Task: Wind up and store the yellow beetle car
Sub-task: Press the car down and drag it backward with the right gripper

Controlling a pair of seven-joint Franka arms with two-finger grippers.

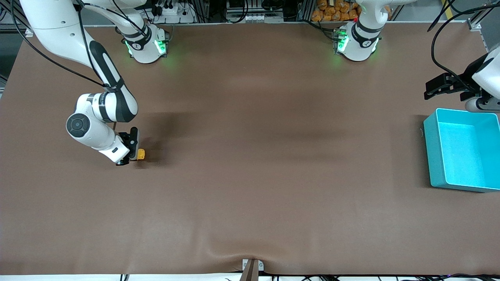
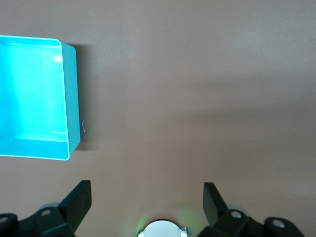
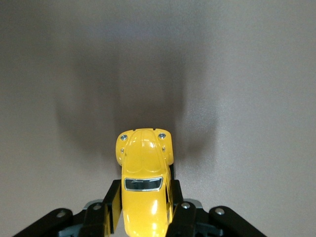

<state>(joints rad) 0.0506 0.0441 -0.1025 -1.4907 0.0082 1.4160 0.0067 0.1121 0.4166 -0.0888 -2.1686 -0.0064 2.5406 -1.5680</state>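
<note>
The right gripper is clamped on the yellow beetle car. In the right wrist view, both fingers press against the sides of the car at its rear half, and the hood with two small round headlights projects forward, clear of the fingertips. The windscreen shows as a dark, chrome-edged strip between the fingers. The roof faces the wrist camera.

In the front view, the car sits at the tip of the right gripper, over the brown table near the right arm's end. A soft shadow lies on the table just beside it. Whether the wheels touch the surface cannot be determined.

The left gripper hangs over the table at the left arm's end, and that arm waits. Its fingers stand wide apart and hold nothing, with bare table showing between them in the left wrist view.

The teal bin stands on the table at the left arm's end, nearer to the front camera than the left gripper's position. Its interior shows only the bright floor and walls. The car and the bin are well apart, at opposite ends of the table.
</note>
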